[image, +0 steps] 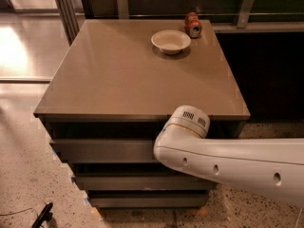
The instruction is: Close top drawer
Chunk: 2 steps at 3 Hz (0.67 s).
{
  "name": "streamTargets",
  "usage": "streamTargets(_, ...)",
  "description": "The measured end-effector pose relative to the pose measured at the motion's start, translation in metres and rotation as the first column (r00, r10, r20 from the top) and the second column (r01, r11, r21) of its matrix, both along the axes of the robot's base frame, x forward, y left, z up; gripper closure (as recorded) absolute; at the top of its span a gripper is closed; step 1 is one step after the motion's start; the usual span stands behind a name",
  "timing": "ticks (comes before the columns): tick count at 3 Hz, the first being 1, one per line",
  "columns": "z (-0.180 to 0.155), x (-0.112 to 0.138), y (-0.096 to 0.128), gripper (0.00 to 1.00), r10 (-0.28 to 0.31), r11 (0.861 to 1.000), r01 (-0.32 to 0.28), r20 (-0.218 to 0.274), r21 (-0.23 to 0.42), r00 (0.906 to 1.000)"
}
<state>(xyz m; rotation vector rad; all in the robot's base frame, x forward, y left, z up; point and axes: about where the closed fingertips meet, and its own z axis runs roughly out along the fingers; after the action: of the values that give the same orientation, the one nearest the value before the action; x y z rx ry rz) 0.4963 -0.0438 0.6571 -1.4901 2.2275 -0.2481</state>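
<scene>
The top drawer (102, 150) is a wide dark grey-brown front just under the cabinet's tan top (128, 75). It stands a little forward of the cabinet body, with a dark gap above it. My white arm (223, 158) reaches in from the right and lies across the right half of the drawer front. Its round capped joint (189, 119) is at the top's front edge. My gripper is hidden behind the arm, near the drawer front.
Two slimmer drawer fronts (137, 181) sit below the top drawer. A white bowl (171, 41) and a red can (192, 24) on its side are at the back right of the top. A black object (42, 216) lies on the speckled floor at front left.
</scene>
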Motion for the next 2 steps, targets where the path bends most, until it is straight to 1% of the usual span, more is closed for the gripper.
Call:
streamTargets(1,0.001,-0.016,-0.03,1.0,-0.015,1.0,0.015,-0.022,-0.006,0.9997)
streamTargets(2,-0.005,-0.04,-0.072,1.0,-0.059,0.998,0.057,-0.053,-0.027,0.9969)
